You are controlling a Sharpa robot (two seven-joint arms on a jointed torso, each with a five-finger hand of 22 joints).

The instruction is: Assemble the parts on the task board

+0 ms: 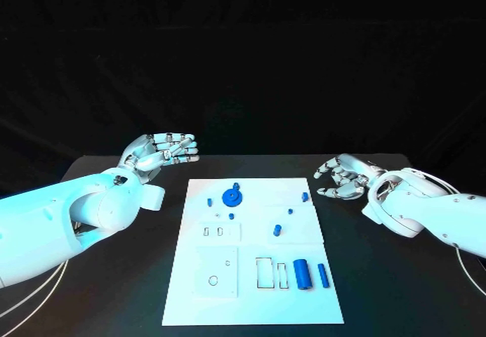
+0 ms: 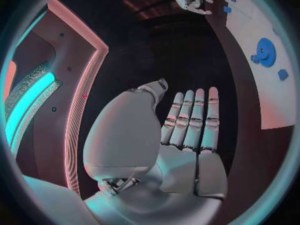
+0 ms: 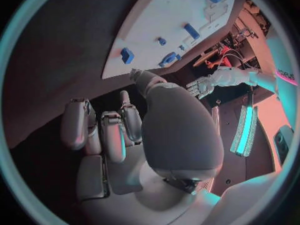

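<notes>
Evidently no part is yet in hand: the left hand (image 1: 162, 152) and right hand (image 1: 344, 177) hover off either side of the task board (image 1: 253, 302), fingers loosely apart and holding nothing. On the board lie a blue gear (image 1: 233, 196) toward its far end and two blue cylinders (image 1: 300, 272) at its near right, so the next move likely calls for reaching in and picking one. From the left wrist the fingers (image 2: 197, 115) show straight and empty, which the head view leaves less plain.

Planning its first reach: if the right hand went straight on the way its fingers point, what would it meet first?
Probably the small blue piece at the white board's far right corner; the right hand points towards it, though its height above the table is unclear.
</notes>
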